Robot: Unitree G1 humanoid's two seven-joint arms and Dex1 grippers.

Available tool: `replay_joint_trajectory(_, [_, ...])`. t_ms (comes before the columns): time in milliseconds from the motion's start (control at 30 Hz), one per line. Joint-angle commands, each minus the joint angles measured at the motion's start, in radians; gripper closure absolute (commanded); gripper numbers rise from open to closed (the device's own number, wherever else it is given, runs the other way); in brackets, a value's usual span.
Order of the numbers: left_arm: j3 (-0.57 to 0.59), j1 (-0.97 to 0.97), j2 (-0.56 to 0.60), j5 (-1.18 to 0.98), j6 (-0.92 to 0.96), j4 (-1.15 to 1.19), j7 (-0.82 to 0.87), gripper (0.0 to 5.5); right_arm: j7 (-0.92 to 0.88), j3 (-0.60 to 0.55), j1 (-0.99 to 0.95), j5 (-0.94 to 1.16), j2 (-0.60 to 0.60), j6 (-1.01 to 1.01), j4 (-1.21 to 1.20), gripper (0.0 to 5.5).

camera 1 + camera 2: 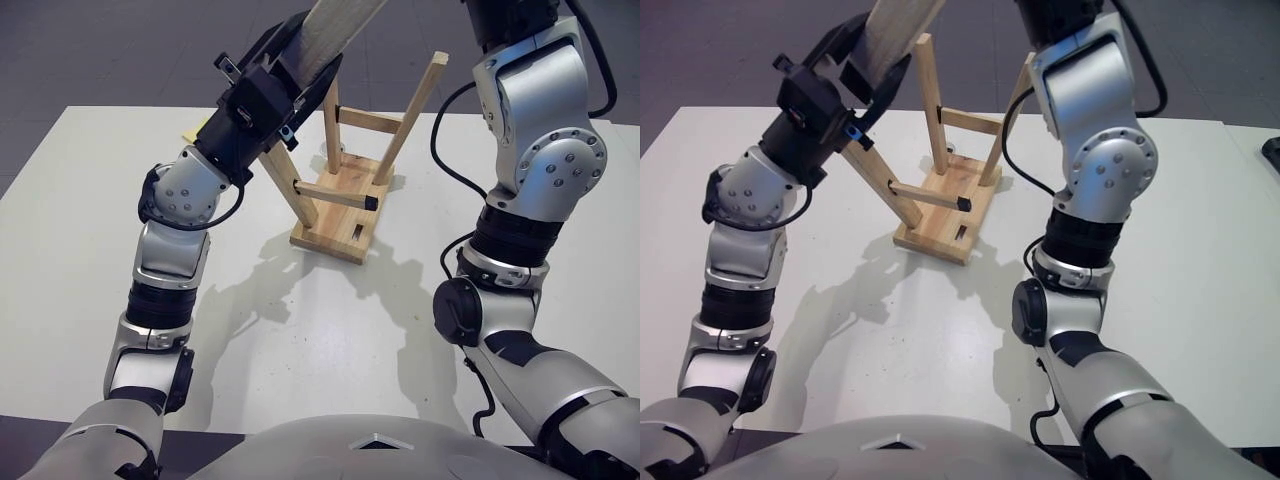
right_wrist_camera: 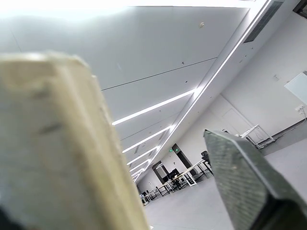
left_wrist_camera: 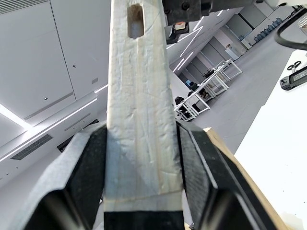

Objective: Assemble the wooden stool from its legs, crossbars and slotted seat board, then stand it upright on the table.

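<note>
Gripping a leg [image 3: 141, 96], left claw [image 3: 143, 179] hangs over white table [image 1: 300, 340]; right claw [image 2: 177, 191] unclear.

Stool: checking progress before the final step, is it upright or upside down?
Upside down: the seat board lies flat on the table, with legs pointing up.

Worktop [image 1: 90, 260] open in front and left of stool [image 1: 335, 235]; upturned legs [image 1: 412, 115], left tool [image 1: 292, 72] with held leg [image 1: 338, 28], right arm [image 1: 545, 150] crowd above.

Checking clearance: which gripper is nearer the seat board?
Left. The left gripper holds a loose leg over the left side of the seat board; the right gripper is higher, by that leg's upper end.
</note>
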Motion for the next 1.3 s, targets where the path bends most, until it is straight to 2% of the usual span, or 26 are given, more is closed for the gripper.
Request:
replay_joint_trajectory(33, [0.010,0.003,0.002,0.017,-0.002,-0.012,0.010,3.45,-0.006,0.008,0.012,0.009,-0.006,0.015,-0.024,2.31])
replay_joint_trajectory(433, [0.011,0.005,0.000,0.020,-0.003,0.006,0.009,3.45,0.002,0.029,0.057,-0.005,-0.020,0.014,-0.109,4.07])
replay_joint_trajectory(833, [0.018,-0.012,-0.012,0.029,-0.018,0.043,0.024,3.45,0.042,0.047,0.080,-0.043,-0.031,-0.007,-0.163,4.15])
replay_joint_trajectory(867, [0.021,-0.017,-0.014,0.038,-0.015,0.050,0.034,3.09,0.051,0.047,0.086,-0.050,-0.035,-0.009,-0.164,4.15])
replay_joint_trajectory(1000, [0.012,-0.026,-0.013,0.026,0.007,0.049,0.022,2.47,0.061,0.015,0.087,-0.103,-0.064,-0.041,-0.105,4.50])
replay_joint_trajectory(1167, [0.021,-0.011,-0.006,-0.089,0.133,-0.062,-0.044,1.69,0.045,-0.058,0.088,-0.108,-0.115,-0.068,-0.076,4.50])
replay_joint_trajectory(1300, [0.094,-0.009,0.007,-0.203,0.258,-0.149,-0.043,1.13,0.010,-0.141,0.116,-0.114,-0.189,-0.092,-0.126,4.50])
